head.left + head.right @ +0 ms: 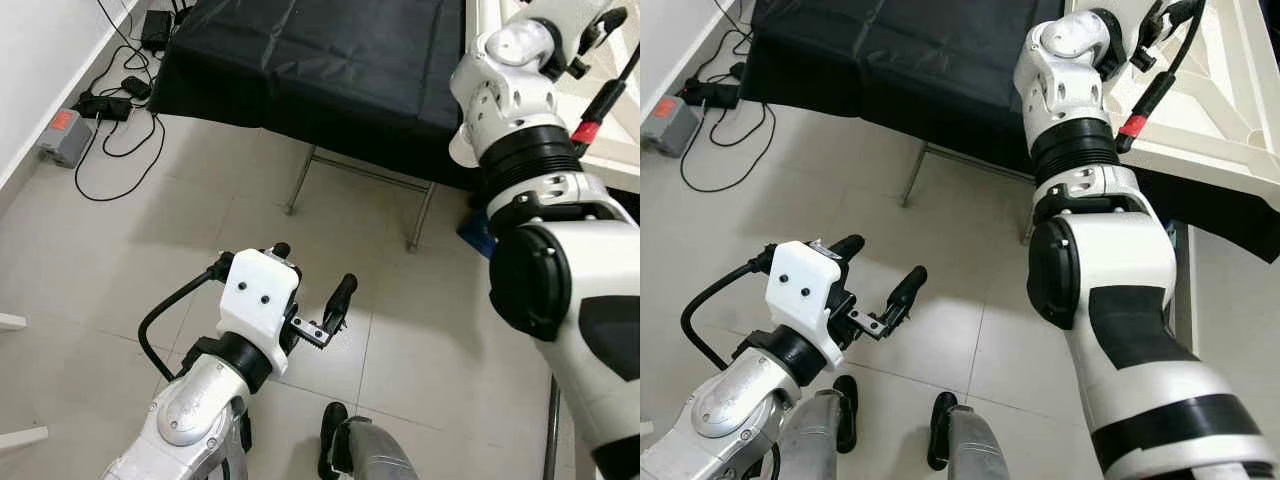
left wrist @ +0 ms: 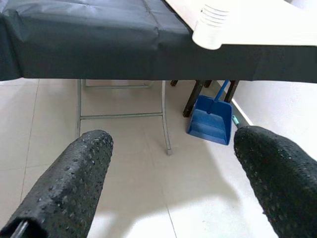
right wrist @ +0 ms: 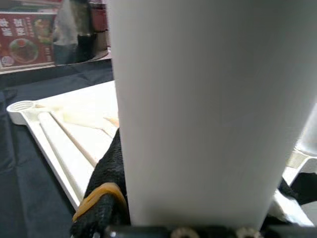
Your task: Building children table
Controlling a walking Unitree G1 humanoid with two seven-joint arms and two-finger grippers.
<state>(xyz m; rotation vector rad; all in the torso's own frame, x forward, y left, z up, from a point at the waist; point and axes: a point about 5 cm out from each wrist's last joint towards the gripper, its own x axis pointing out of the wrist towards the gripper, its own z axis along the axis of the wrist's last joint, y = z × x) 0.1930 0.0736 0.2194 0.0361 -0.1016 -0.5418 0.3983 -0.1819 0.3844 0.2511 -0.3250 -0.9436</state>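
While right tool (image 3: 198,218) clamps white leg (image 3: 198,99) over frame (image 3: 64,144) on desk (image 1: 330,60), keep leg upright, align with socket (image 3: 20,106); left tool (image 1: 312,290) apart, idle

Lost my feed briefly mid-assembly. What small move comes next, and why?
Probably lower the white table leg toward a threaded corner socket on the white tabletop frame. The right end effector grips the leg above the frame on the black-covered table. The left end effector hangs open over the floor.
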